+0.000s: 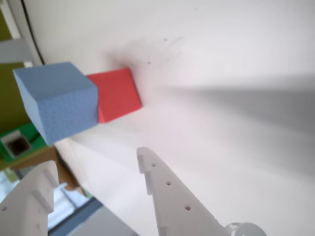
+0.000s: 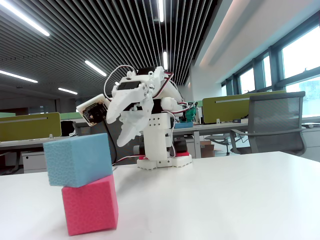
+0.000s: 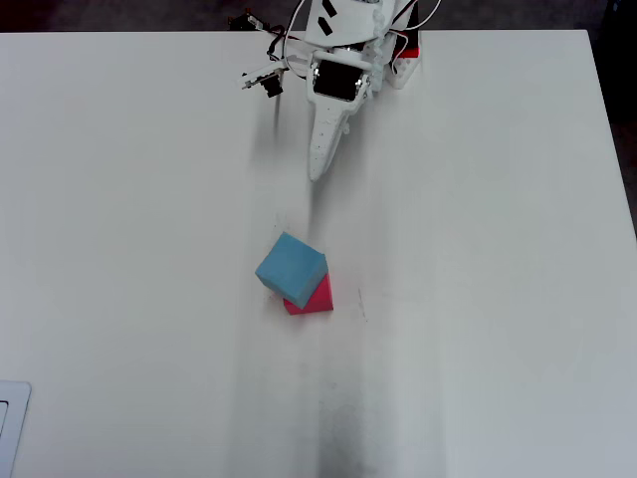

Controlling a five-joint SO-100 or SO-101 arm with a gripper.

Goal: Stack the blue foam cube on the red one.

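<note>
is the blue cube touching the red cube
Touching: the fixed view shows the blue foam cube resting offset and tilted on the red one.

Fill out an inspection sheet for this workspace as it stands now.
Surface: plain white table, faint grey smudges, otherwise clean.
Job's things: light sky-blue foam cube rests on the pinkish-red foam cube, offset and rotated so it overhangs to the left in the fixed view; the overhead view shows the red one peeking out from beneath it.
Clutter: nothing seen on the table.
Grippers: white two-finger gripper open, empty, clear of the stack.
Cables: thin wires bunched at the arm base.
Surroundings: office with desks, grey mesh chair, windows, ceiling strip lights.
</note>
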